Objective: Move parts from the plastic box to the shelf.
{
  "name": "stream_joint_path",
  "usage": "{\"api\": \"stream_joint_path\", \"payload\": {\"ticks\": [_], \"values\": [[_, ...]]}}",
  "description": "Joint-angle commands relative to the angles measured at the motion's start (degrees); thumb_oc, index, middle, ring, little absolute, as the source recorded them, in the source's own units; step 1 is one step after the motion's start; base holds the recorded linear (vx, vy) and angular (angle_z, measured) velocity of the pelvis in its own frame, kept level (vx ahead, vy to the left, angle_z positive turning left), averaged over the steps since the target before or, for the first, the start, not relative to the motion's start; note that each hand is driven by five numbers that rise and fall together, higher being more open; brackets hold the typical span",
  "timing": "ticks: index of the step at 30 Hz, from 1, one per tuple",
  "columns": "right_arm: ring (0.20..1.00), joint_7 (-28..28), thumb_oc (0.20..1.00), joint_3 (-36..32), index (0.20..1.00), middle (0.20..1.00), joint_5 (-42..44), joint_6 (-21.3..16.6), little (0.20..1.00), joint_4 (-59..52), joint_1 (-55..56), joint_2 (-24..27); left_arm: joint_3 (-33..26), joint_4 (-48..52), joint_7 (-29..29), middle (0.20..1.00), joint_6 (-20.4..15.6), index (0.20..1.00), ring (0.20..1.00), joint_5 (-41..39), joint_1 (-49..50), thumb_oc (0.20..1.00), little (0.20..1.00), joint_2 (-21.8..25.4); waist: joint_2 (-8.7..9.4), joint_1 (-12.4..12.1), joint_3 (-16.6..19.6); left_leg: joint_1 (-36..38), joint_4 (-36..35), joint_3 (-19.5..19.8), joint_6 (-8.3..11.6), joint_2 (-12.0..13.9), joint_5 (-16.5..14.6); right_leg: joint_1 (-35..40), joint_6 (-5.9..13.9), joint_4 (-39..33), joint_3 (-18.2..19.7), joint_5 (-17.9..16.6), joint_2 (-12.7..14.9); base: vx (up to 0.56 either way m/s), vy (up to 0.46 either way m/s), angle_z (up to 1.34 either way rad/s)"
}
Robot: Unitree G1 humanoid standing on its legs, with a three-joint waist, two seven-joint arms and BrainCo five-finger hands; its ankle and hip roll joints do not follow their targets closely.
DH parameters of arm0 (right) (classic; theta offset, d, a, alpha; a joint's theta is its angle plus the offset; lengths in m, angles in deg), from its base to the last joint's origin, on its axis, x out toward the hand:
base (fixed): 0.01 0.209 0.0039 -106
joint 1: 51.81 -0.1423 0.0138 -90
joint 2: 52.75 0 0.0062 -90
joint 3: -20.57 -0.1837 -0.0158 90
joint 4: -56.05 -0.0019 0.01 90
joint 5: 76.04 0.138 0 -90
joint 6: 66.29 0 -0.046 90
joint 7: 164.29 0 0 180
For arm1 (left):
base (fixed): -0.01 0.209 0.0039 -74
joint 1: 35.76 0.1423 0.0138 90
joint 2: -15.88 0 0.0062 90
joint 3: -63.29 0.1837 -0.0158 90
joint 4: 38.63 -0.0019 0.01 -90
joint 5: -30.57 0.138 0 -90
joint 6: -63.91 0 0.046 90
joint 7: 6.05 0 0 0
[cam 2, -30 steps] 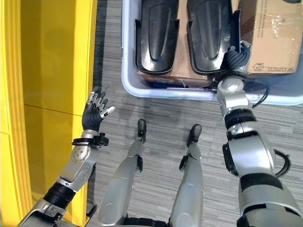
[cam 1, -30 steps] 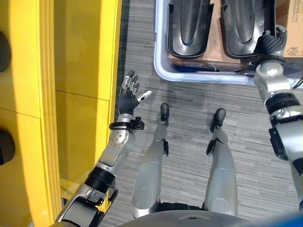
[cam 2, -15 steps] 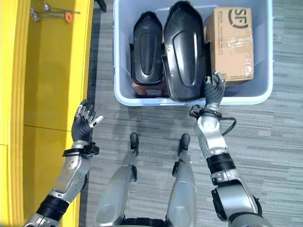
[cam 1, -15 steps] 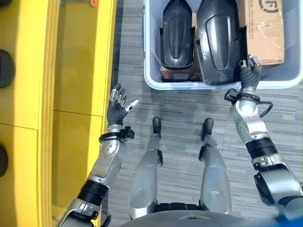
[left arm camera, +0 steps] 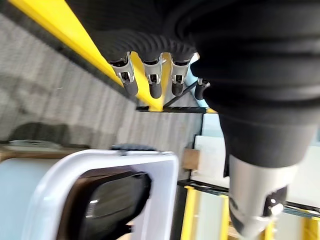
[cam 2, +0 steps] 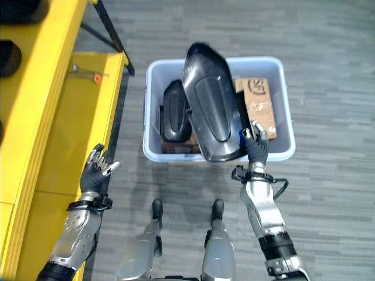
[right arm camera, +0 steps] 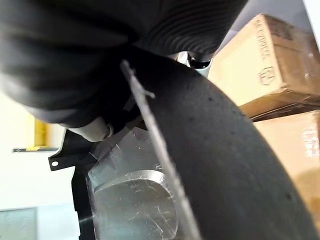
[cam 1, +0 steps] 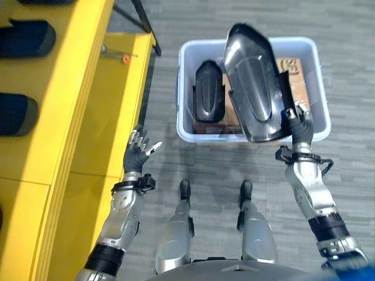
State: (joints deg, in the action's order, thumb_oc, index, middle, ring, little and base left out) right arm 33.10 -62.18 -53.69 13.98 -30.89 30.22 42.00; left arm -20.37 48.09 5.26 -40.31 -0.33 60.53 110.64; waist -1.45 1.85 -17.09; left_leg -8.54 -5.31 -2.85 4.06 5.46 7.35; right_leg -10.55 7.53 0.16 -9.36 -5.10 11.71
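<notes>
My right hand (cam 1: 300, 132) is shut on the near edge of a large black moulded part (cam 1: 253, 82), which hangs tilted above the pale plastic box (cam 1: 187, 136). Seen from the right wrist, the same black part (right arm camera: 210, 165) curves across right under my hand. A second, smaller black part (cam 1: 208, 97) still lies in the box's left half, beside a cardboard carton (cam 2: 259, 104). My left hand (cam 1: 138, 153) is open and empty, raised next to the front edge of the yellow shelf (cam 1: 70, 117); the left wrist view shows its straight fingers (left arm camera: 152, 82).
Two dark parts (cam 1: 26, 38) lie on the upper shelf level at the far left. A small tool with an orange tip (cam 1: 120, 57) rests on the lower yellow ledge, and a black frame leg (cam 1: 143, 23) stands behind it. Grey carpet (cam 1: 340, 70) surrounds the box.
The large black part has been lifted out of the box in my right hand. The camera view has pulled back and up, showing the whole box. My left hand stays open.
</notes>
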Motion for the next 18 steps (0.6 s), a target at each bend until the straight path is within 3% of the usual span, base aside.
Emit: {"api": "stream_joint_path", "payload": {"ticks": [1, 5, 9, 11, 12, 15, 16, 17, 18], "values": [[0.200, -6.50, 0.200, -0.77, 0.200, 0.200, 6.67, -4.89, 0.200, -7.47, 0.79, -0.05, -2.44, 2.13, -2.68, 1.000, -0.85, 1.000, 1.000, 0.24, 0.74, 1.000, 1.000, 1.34, 1.71, -0.28, 4.68, 5.99, 2.09, -1.85, 3.39, 6.22, -4.28, 0.49, 3.18, 3.65, 2.29, 0.30, 2.95, 0.07, -0.094, 0.01], [0.200, -9.60, 0.200, 0.67, 0.200, 0.200, 9.70, -3.35, 0.200, -9.81, 2.36, 1.05, -4.55, 1.83, -3.31, 1.000, -0.27, 1.000, 1.000, 0.28, 2.41, 1.000, 1.000, -0.68, 1.01, -0.70, 8.54, 10.31, 3.52, -1.26, 3.57, 8.42, -5.21, 3.78, 2.06, 8.50, 2.31, 5.13, 0.90, 0.07, -0.123, -0.04], [0.200, -10.51, 0.200, 1.56, 0.200, 0.200, 9.96, -3.14, 0.200, -9.38, 1.19, 1.99, -5.29, 1.78, -3.37, 1.000, -0.32, 1.000, 1.000, -0.21, 3.45, 1.000, 1.000, -1.70, 0.73, -1.33, 9.08, 11.02, 3.88, -0.98, 3.88, 9.61, -4.66, 4.22, 1.36, 10.32, 1.85, 6.87, -0.25, -0.02, -0.111, 0.01], [0.200, -10.70, 0.200, 2.80, 0.200, 0.200, 9.54, -3.07, 0.200, -9.23, -0.93, 3.32, -5.49, 1.35, -3.81, 1.000, -0.30, 1.000, 1.000, -1.28, 4.83, 1.000, 1.000, -3.21, 0.09, -2.80, 9.15, 9.93, 3.94, 0.58, 5.11, 10.96, -0.47, 4.92, 0.12, 10.38, 0.67, 8.04, -2.10, -0.10, -0.145, 0.02], [0.200, -10.70, 0.200, 2.82, 0.200, 0.200, 9.55, -3.10, 0.200, -9.17, -0.97, 3.35, -5.50, 1.37, -3.81, 1.000, -0.29, 1.000, 1.000, -1.28, 4.84, 1.000, 1.000, -3.24, 0.00, -2.67, 9.18, 9.87, 3.84, 0.72, 5.17, 11.05, -0.37, 4.94, 0.07, 10.34, 0.51, 8.03, -2.18, -0.11, -0.085, 0.02], [0.200, -10.58, 0.200, 3.07, 0.200, 0.200, 10.32, -3.45, 0.200, -8.80, -1.29, 4.38, -4.40, 0.34, -4.19, 1.000, 0.23, 1.000, 1.000, -1.63, 4.80, 1.000, 1.000, -3.71, -0.43, -4.10, 8.84, 5.94, 1.44, 3.56, 7.18, 11.58, 7.91, 5.21, -1.01, 9.28, -2.76, 8.17, -2.76, -0.18, -0.064, 0.37], [0.200, -10.63, 0.200, 2.33, 0.200, 0.200, 10.66, -3.78, 0.200, -9.45, -0.54, 4.90, -4.14, -0.11, -4.40, 1.000, 0.41, 1.000, 1.000, -1.57, 4.43, 1.000, 1.000, -3.59, -0.01, -3.86, 8.60, 4.15, 1.52, 2.39, 6.87, 11.37, 9.51, 5.23, -1.19, 8.97, -4.18, 7.79, -2.16, -0.20, -0.055, 0.77], [0.200, -10.75, 0.200, 1.64, 0.200, 0.200, 10.52, -3.82, 0.200, -10.05, 0.39, 5.53, -3.91, -0.43, -4.59, 1.000, 0.52, 1.000, 1.000, -1.63, 3.84, 1.000, 1.000, -3.47, 0.67, -3.43, 8.43, 3.43, 2.17, 0.26, 6.02, 11.26, 8.70, 4.85, -1.39, 8.93, -5.19, 7.33, -1.37, -0.28, -0.080, 0.89], [0.200, -10.41, 0.200, 0.91, 0.200, 0.200, 10.44, -3.99, 0.200, -10.60, 2.08, 6.14, -3.69, -0.56, -4.72, 1.000, 0.43, 1.000, 1.000, -1.29, 2.48, 1.000, 1.000, -3.17, 1.58, -2.31, 7.96, 3.89, 6.12, -5.23, 4.78, 12.32, 5.95, 4.26, -1.84, 9.21, -7.73, 6.68, 0.21, -0.22, -0.059, 1.20]]}}
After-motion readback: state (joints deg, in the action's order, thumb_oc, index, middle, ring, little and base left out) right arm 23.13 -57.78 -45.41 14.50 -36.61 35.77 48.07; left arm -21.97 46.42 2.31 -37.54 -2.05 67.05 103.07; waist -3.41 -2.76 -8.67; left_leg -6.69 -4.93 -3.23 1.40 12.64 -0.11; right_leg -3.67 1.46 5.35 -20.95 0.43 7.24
